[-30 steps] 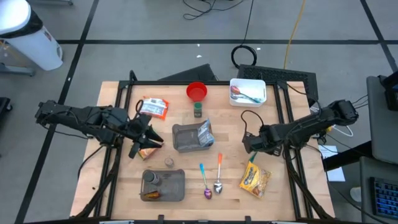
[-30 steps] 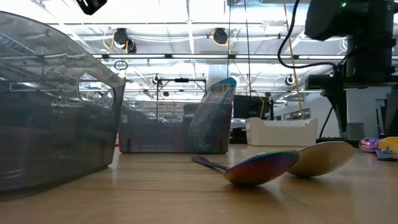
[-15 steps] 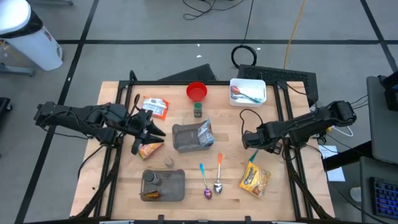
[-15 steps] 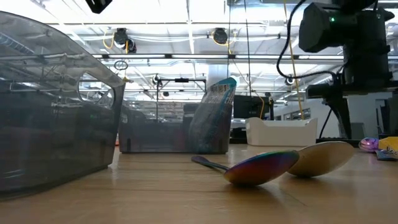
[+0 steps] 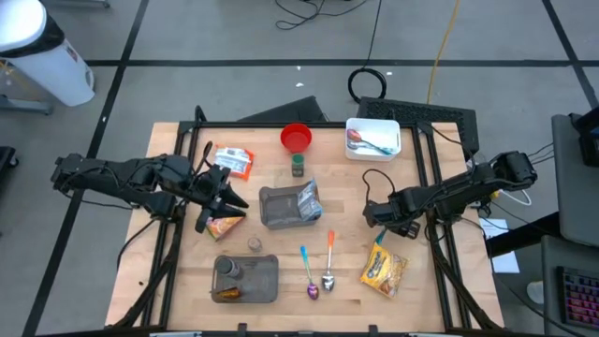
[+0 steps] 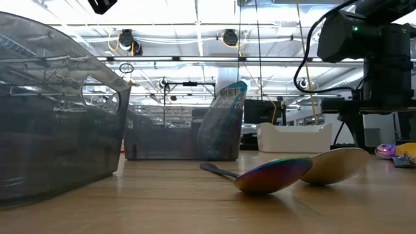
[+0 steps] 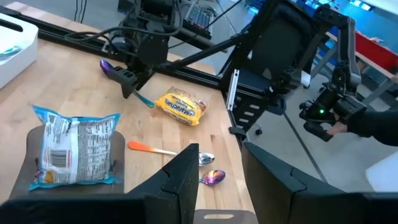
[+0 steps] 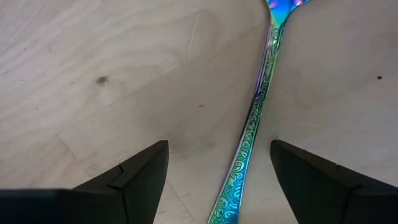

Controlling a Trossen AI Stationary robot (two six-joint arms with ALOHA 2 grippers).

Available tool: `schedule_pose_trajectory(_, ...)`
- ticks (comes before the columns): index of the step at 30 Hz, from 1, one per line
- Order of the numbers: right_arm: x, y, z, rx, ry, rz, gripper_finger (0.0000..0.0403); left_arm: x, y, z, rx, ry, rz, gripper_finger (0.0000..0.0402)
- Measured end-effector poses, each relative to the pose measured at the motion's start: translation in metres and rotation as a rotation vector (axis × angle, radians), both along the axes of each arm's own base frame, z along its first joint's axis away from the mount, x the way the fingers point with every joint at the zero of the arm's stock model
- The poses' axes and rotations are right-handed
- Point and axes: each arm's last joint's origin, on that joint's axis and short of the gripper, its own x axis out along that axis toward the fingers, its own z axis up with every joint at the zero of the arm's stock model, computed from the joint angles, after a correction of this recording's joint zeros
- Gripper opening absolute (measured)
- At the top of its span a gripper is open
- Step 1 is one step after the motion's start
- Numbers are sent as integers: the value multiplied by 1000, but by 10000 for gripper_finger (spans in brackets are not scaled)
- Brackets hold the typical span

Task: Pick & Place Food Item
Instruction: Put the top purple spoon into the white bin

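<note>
My bench: light wood table (image 5: 178, 271) | red bowl (image 5: 296, 138), white bin (image 5: 373, 138), small dark jar (image 5: 298, 166) along the far side | orange-white packet (image 5: 232, 162), orange snack bag (image 5: 225, 225) on my left | grey trays (image 5: 281, 208) (image 5: 248, 278) | three spoons (image 5: 309, 271) (image 5: 329, 257) (image 8: 249, 127) | yellow packet (image 5: 385, 270) near my right.

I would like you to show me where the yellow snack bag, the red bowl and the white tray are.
yellow snack bag (image 5: 384, 270), high view, on the middle of the bag's face.
red bowl (image 5: 296, 138), high view, on the bowl's inside.
white tray (image 5: 357, 152), high view, on the near rim.
</note>
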Motion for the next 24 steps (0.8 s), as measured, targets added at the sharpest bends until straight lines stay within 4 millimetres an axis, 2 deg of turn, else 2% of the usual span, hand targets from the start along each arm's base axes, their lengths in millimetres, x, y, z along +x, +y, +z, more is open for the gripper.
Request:
schedule_pose_trajectory(14,-2,0,-1,45,32,10,272,0,0,0,11,-3,-3,129)
schedule_pose_trajectory(24,-2,1,-3,73,52,5,199,0,0,0,11,-3,-3,129)
